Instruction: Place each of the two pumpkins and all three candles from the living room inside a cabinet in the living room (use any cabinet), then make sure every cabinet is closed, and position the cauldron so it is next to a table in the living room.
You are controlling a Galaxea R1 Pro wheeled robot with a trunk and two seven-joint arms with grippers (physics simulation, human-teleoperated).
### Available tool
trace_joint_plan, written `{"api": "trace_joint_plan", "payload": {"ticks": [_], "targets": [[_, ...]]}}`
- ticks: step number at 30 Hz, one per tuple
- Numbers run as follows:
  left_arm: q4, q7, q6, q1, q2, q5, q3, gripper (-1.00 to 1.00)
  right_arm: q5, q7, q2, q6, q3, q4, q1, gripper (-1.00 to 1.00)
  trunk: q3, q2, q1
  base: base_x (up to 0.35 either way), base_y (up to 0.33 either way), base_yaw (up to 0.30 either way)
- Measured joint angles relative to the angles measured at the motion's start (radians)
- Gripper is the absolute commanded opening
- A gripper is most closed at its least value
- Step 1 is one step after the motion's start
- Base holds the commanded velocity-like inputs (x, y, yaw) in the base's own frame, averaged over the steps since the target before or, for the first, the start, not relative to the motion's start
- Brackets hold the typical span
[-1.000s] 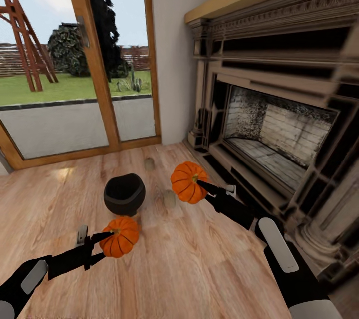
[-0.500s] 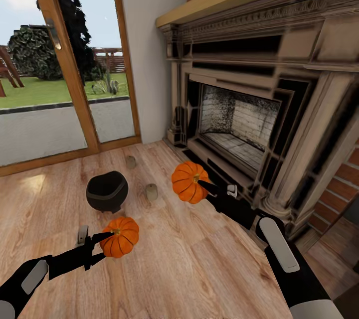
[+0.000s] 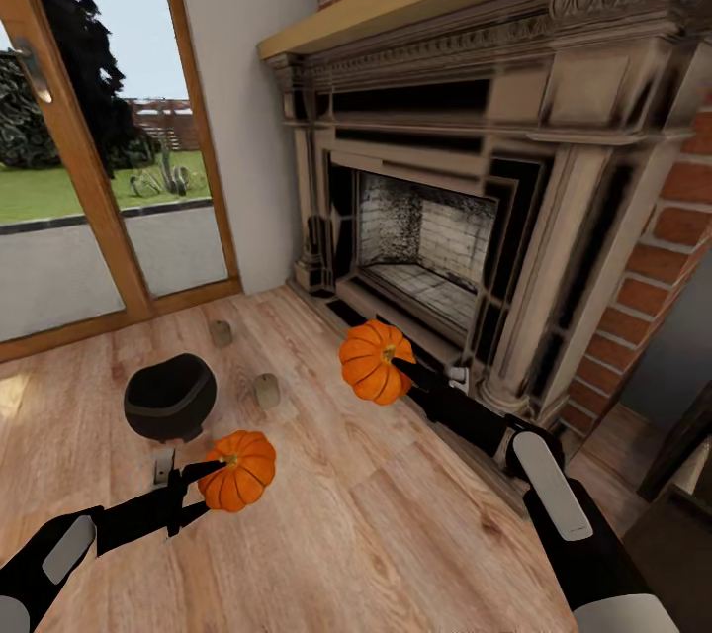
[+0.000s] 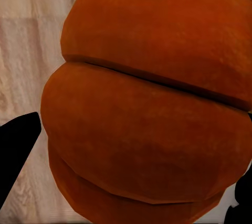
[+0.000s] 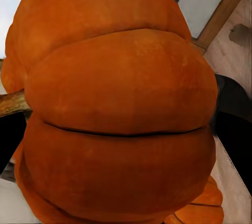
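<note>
Daylight pours through the glass door [image 3: 89, 188] to my left, leaving a pale glare patch on the wooden floor [image 3: 396, 524]. The fireplace [image 3: 425, 237] renders soft and smeared along its carved edges. Close to my wrist cameras, each pumpkin [image 4: 152, 103] is unevenly lit, its ribs shaded, the background blurred.

The left gripper [image 3: 213, 473] holds one pumpkin [image 3: 237, 470] above the floor [image 3: 396, 534]; the right gripper [image 3: 396, 366] holds the other pumpkin [image 3: 374, 361] farther forward and to the right. The cauldron [image 3: 169, 398] sits on the floor ahead of the left pumpkin, one candle [image 3: 267, 390] just right of it, another candle [image 3: 221, 333] behind. The fireplace [image 3: 425, 247] stands to the right
</note>
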Motion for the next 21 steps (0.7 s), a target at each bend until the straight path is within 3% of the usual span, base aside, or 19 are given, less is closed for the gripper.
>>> {"api": "trace_joint_plan", "payload": {"ticks": [21], "targets": [[0.001,0.0,0.0,0.0,-0.003,0.0,0.001,-1.0,0.007,-0.004,0.001,-0.023,0.001,0.027,0.0,-1.0,0.019,0.0,0.0,0.0,0.0,-0.258]]}}
